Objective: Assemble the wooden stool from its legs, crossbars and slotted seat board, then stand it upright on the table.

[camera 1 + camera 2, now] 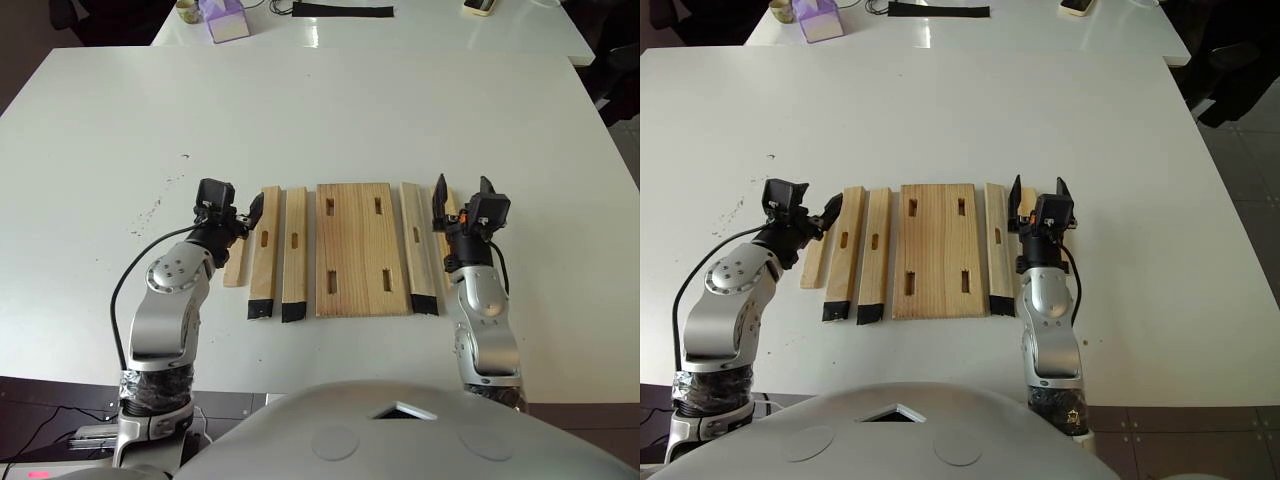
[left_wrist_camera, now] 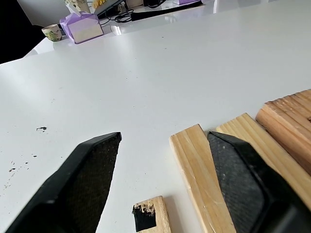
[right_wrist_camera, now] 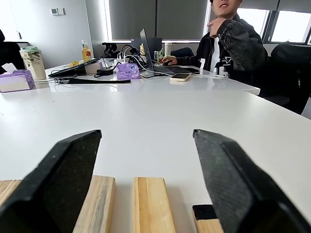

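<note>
While the wooden parts lie flat in a row on the white counter (image 1: 320,110), both sets of jaws are spread wide and hold nothing. The seat board (image 1: 363,249) is in the middle of the row and has four slots. On its left lie the inner left leg (image 1: 294,255) and the outer left leg (image 1: 265,250). Each has one slot and a black end near the robot. A short left stick (image 1: 234,265) lies past them.

The left jaws sit at the far end of these parts. The chipped black tip of the left stick is in the gap between them. One finger (image 2: 238,179) is over the outer left leg, and the other is over bare counter.

On the board's right lies the right leg (image 1: 418,250), then a right stick (image 1: 451,207). The right jaws point away from the robot. The right stick lies under their gap, and the right leg is just beside one finger (image 1: 439,200).

Dark specks (image 1: 150,210) dot the counter to the left. On the next table stand a purple tissue box (image 1: 225,18), a cup (image 1: 186,10), a black strip (image 1: 342,11) and a phone (image 1: 480,6), all well apart from the parts.
</note>
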Action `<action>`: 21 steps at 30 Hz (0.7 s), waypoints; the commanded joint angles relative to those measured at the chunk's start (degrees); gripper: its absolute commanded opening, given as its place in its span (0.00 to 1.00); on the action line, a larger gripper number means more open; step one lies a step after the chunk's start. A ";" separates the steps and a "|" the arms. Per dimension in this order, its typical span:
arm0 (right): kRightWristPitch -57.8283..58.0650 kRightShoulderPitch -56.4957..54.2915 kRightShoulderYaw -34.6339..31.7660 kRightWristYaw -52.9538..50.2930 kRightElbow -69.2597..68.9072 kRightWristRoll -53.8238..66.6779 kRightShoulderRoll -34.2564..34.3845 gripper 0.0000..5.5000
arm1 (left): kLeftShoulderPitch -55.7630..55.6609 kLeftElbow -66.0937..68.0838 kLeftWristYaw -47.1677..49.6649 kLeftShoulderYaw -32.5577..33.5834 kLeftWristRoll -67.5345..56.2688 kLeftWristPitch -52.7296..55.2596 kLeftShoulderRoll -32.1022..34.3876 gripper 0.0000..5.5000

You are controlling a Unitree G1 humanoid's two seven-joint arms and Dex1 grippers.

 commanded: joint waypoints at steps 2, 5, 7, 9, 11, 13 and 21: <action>-0.15 0.36 0.22 -0.67 -0.46 -0.66 0.50 0.63 | 0.26 -1.30 0.21 0.57 -0.73 2.71 0.44 0.60; -0.28 0.80 0.11 -0.86 -0.62 -0.59 0.40 0.63 | 0.67 -2.21 -0.04 0.52 -0.92 3.88 0.90 0.60; -0.50 1.08 0.11 -0.99 -0.48 -0.58 0.39 0.63 | 0.91 -2.53 -0.17 0.63 -0.87 4.43 1.25 0.60; -0.51 1.29 0.24 -1.14 -0.62 -0.63 0.47 0.63 | 0.97 -2.84 -0.24 0.86 -0.95 4.88 1.52 0.60; -0.63 2.02 0.20 -1.38 -1.08 -0.70 0.50 0.63 | 1.49 -4.27 -0.30 1.40 -1.34 6.75 2.23 0.60; -0.68 3.17 0.14 -1.81 -1.83 -0.87 0.61 0.63 | 3.55 -7.22 -1.71 2.84 -2.16 9.49 4.40 0.60; -0.11 8.14 0.13 -3.02 -6.07 -1.62 0.82 0.63 | 9.38 -16.46 -8.91 8.91 -8.98 25.88 13.94 0.60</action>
